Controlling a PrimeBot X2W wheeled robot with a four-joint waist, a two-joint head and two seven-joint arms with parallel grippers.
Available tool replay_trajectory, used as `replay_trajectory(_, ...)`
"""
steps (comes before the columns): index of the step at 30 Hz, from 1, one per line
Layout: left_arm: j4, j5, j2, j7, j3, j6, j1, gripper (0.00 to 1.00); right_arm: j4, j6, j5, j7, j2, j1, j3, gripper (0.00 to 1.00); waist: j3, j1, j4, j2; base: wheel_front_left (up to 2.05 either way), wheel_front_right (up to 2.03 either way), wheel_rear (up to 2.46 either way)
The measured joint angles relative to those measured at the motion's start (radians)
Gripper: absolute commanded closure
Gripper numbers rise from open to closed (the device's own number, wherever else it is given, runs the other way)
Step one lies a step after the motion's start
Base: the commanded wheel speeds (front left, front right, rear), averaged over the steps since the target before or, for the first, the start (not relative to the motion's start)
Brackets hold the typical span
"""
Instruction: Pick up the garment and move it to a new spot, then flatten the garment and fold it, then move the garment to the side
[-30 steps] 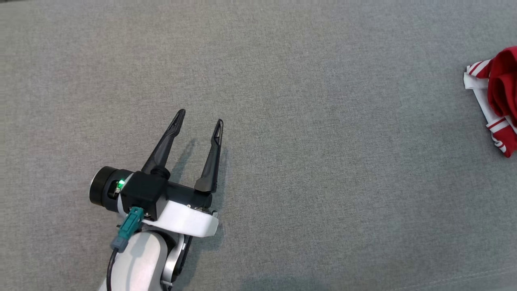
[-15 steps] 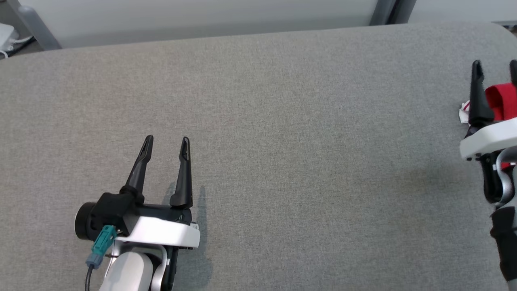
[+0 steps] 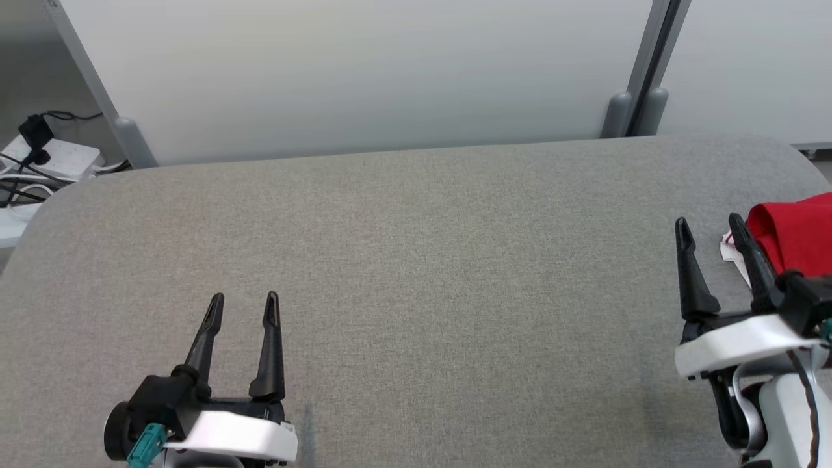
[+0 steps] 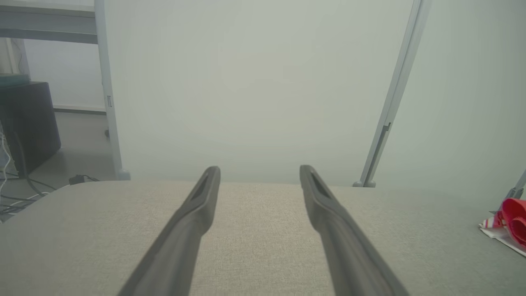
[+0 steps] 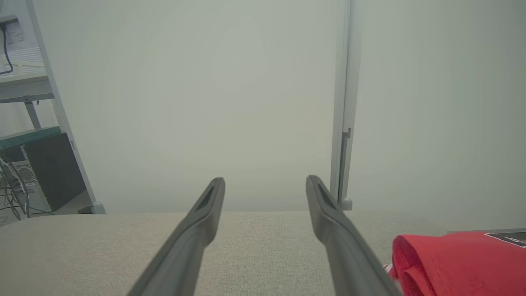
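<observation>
The garment (image 3: 790, 235) is a bunched red cloth with white striped trim, lying at the far right edge of the grey padded table (image 3: 416, 260). It also appears in the left wrist view as the garment (image 4: 511, 218) at the right edge, and in the right wrist view as the garment (image 5: 460, 263) at the lower right. My right gripper (image 3: 710, 231) is open just left of the cloth, with nothing between its fingers. My left gripper (image 3: 244, 300) stands open over bare table at the lower left, far from the cloth. In both wrist views the left gripper (image 4: 259, 174) and right gripper (image 5: 265, 185) hold nothing.
A pale partition wall (image 3: 364, 71) with grey posts (image 3: 640, 97) runs behind the table. A white power strip with black cables (image 3: 45, 159) lies on the floor at the far left. A dark cabinet (image 4: 26, 119) stands beyond the table's left end.
The head camera has tilted up, so the wall now shows. My right gripper has come into view beside the garment. Both grippers stay open.
</observation>
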Motion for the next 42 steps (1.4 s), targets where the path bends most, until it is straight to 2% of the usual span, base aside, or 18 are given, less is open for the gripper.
replay_trajectory(9,-0.002,0.023,-0.015,0.0,0.035,-0.042,0.071,0.0,-0.102,0.0,-0.005,0.0,0.043,0.169,-0.029,0.0,-0.064,0.0,0.02,0.0,0.0,0.0,0.0)
replay_trajectory(15,0.009,0.059,-0.026,0.0,0.052,-0.054,0.117,0.0,-0.177,0.0,-0.005,0.0,0.053,0.275,-0.026,0.0,-0.103,0.0,0.025,0.0,0.0,0.0,0.0)
replay_trajectory(30,0.024,0.092,-0.029,0.0,0.072,-0.071,0.159,0.0,-0.212,0.0,-0.006,0.0,0.049,0.353,0.002,0.0,-0.121,0.0,0.019,0.0,0.0,0.0,0.0)
replay_trajectory(31,0.024,0.098,-0.029,0.0,0.072,-0.071,0.159,1.0,-0.212,0.0,-0.006,0.0,0.049,0.355,0.002,1.0,-0.121,0.0,0.019,0.0,0.0,0.0,0.0)
replay_trajectory(38,0.105,0.096,-0.036,0.011,0.068,-0.071,0.206,1.0,-0.139,0.0,0.005,0.005,0.073,0.402,0.008,1.0,-0.12,0.0,0.02,0.0,0.0,0.0,0.0)
replay_trajectory(42,0.106,0.049,-0.036,0.024,0.07,-0.072,0.208,1.0,-0.139,0.0,0.046,0.016,0.073,0.401,0.006,1.0,-0.117,0.0003,0.021,0.0,0.0,0.0,0.0)
